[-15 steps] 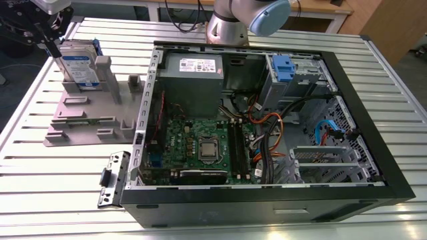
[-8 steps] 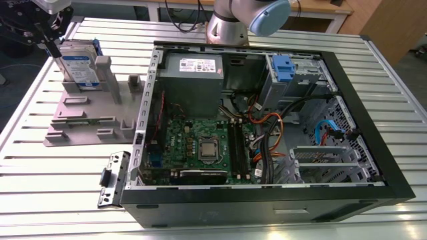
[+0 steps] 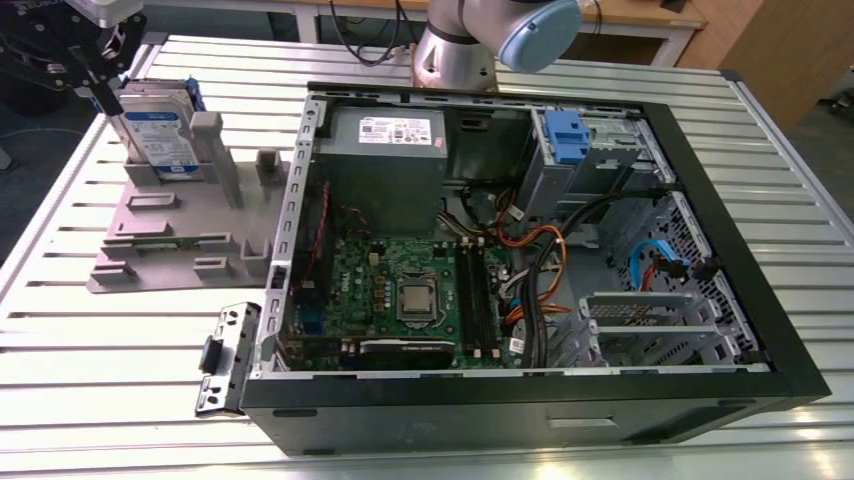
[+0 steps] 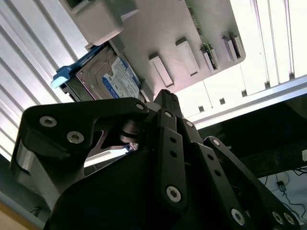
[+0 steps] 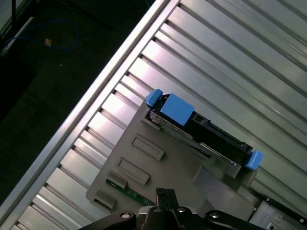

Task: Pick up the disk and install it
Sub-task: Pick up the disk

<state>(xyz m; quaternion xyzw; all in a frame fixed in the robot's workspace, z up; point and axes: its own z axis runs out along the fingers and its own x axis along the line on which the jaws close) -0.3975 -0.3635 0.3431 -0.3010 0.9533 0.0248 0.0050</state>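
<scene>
- Ribbed metal worktop point(image 3: 80, 330) of pale slats carries everything; dark floor shows beyond its edge.
- Open computer case point(image 3: 747, 300), lying on its side, takes the middle of the worktop. This is the landmark for the notes below.
- Robot arm point(image 3: 494, 40) rises just behind the case's far wall.
- Grey plastic stand point(image 3: 160, 240) sits just beside the case, on the exterior view's left, with upright posts at its far end.
- Claw point(image 3: 94, 80), black, hangs over the stand's far end, on the side of the posts away from the case. Whether it is spread or pressed together, cannot tell. Contact with the disk, cannot tell either.
- Key relation: the disk point(image 3: 154, 135) lies directly below the claw and slightly toward the case. The claw's tip is close by the disk's upper corner farthest from the case. My judgement is that the approach is from above onto the top edge.
- Disk stands on edge in the stand, and looks taller than wide in the exterior view.
- Disk appearance: silver metal body, white-and-blue label, and a blue bracket with tabs jutting at both ends of its top edge, plain in the first wrist view point(image 5: 201, 127).
</scene>
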